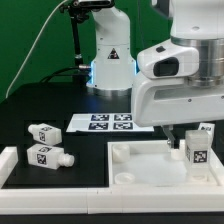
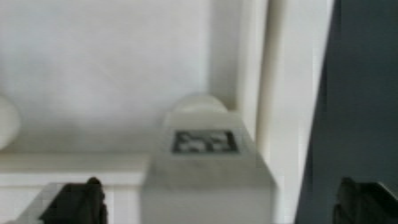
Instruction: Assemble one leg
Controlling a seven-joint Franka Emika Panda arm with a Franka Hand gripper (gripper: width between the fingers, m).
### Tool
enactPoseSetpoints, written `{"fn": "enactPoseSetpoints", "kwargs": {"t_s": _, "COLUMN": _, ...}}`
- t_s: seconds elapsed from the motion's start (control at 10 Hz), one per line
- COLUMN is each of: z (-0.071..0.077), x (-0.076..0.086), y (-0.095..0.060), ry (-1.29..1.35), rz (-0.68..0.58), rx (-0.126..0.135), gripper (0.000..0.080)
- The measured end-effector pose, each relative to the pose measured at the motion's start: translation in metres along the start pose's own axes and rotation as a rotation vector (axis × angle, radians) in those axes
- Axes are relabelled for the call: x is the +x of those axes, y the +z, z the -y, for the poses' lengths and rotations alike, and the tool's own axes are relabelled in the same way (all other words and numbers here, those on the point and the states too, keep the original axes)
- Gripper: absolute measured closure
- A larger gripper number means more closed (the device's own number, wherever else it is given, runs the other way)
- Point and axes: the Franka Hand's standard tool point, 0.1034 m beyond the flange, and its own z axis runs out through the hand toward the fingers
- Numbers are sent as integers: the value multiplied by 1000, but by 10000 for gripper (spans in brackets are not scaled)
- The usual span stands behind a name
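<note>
In the exterior view, the end effector [image 1: 193,135] hangs low over the far right part of the large white tray-like panel [image 1: 135,160], its bulky white housing leaving most of what lies beneath in view. A leg [image 1: 196,149] stands upright right under it, its tagged face turned toward the camera, close to the panel's right edge as this view shows it; another white tagged block [image 1: 206,130] peeks out just behind. A finger is visible below the housing here, beside the standing leg and not touching it. On the exterior view's left, two more legs lie on their sides on the black bench [image 1: 60,105]: one [image 1: 44,132] farther back, one [image 1: 47,155] nearer, just beside a white rail [image 1: 20,165] along the bench's front edge. The marker board [image 1: 101,122] lies flat farther back than the panel, and the dark stretch around it is open. In the wrist view, the leg [image 2: 210,150] fills the lower middle, tag facing the lens, standing against the panel's raised rim [image 2: 254,60]. Two dark fingertips [image 2: 75,200] sit well apart at either side of it, with clear gaps to the leg, so the end effector is spread and grasping nothing.
</note>
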Motion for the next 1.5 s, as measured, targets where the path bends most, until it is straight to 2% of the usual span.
{"fn": "enactPoseSetpoints", "kwargs": {"t_s": 0.1, "z": 1, "x": -1, "y": 1, "ry": 2, "rz": 1, "rx": 0, "gripper": 151}}
{"fn": "enactPoseSetpoints", "kwargs": {"t_s": 0.2, "z": 0, "x": -1, "y": 1, "ry": 5, "rz": 1, "rx": 0, "gripper": 261}}
{"fn": "enactPoseSetpoints", "kwargs": {"t_s": 0.3, "z": 0, "x": -1, "y": 1, "ry": 5, "rz": 1, "rx": 0, "gripper": 411}}
{"fn": "enactPoseSetpoints", "kwargs": {"t_s": 0.4, "z": 0, "x": -1, "y": 1, "ry": 88, "rz": 2, "rx": 1, "gripper": 411}}
{"fn": "enactPoseSetpoints", "kwargs": {"t_s": 0.5, "z": -1, "x": -1, "y": 1, "ry": 159, "rz": 2, "rx": 0, "gripper": 508}}
{"fn": "enactPoseSetpoints", "kwargs": {"t_s": 0.7, "z": -2, "x": 0, "y": 2, "ry": 314, "rz": -12, "rx": 1, "gripper": 509}}
{"fn": "enactPoseSetpoints", "kwargs": {"t_s": 0.9, "z": -5, "x": 1, "y": 5, "ry": 477, "rz": -70, "rx": 13, "gripper": 509}}
{"fn": "enactPoseSetpoints", "kwargs": {"t_s": 1.1, "z": -7, "x": 3, "y": 5, "ry": 816, "rz": -82, "rx": 63, "gripper": 509}}
{"fn": "enactPoseSetpoints", "kwargs": {"t_s": 1.4, "z": -5, "x": 3, "y": 6, "ry": 1275, "rz": -28, "rx": 144, "gripper": 509}}
{"fn": "enactPoseSetpoints", "kwargs": {"t_s": 1.5, "z": -6, "x": 3, "y": 6, "ry": 1357, "rz": -15, "rx": 159, "gripper": 509}}
